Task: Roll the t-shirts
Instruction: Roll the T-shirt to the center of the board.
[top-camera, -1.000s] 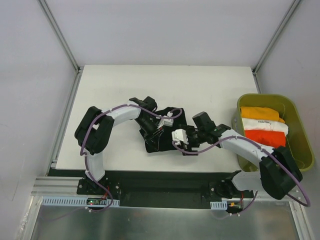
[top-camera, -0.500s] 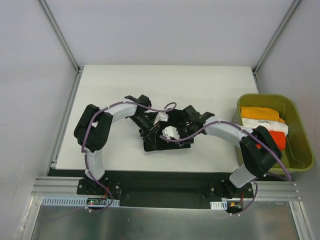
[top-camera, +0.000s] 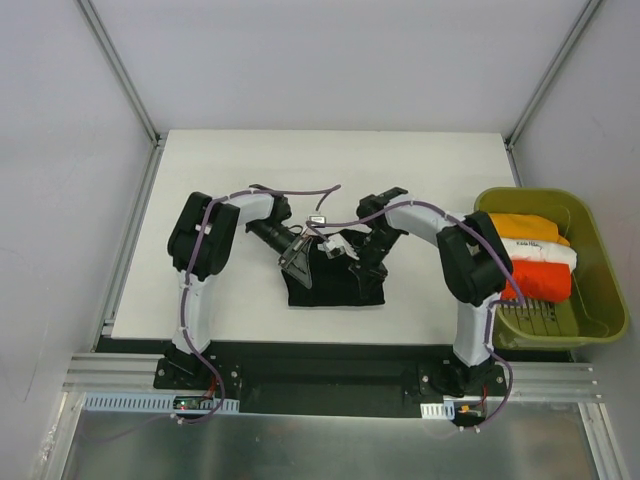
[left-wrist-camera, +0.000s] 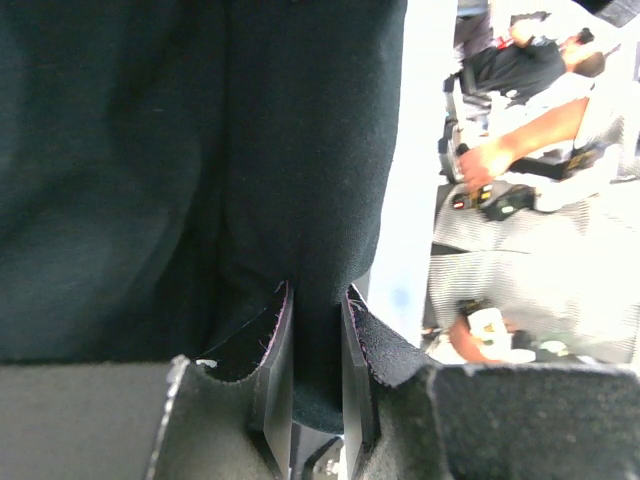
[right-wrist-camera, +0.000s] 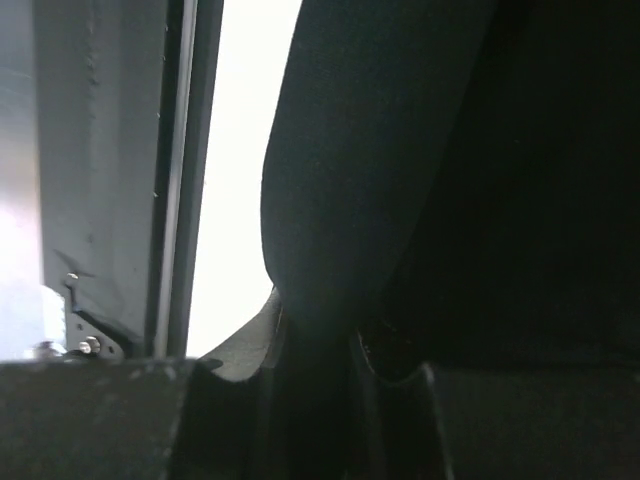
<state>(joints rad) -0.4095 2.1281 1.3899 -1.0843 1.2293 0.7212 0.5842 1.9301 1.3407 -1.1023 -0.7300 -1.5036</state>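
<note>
The far half of the counter (top-camera: 330, 165) lies open from corner to corner, as does the strip along its left edge. Toward the near edge, the left arm (top-camera: 255, 212) and right arm (top-camera: 425, 215) arch together over the black t-shirt (top-camera: 335, 290) and bar the way across. The olive bin (top-camera: 590, 225) walls off the right edge.

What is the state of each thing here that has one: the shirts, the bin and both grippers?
black t-shirt: bunched, pinched by both grippers.
left gripper: shut on the black t-shirt.
right gripper: shut on the black t-shirt.
orange bundle: folded, inside the bin.
white bundle: folded, inside the bin.
red-orange bundle: folded, inside the bin.
bin: upright, open, holding three bundles.
</note>
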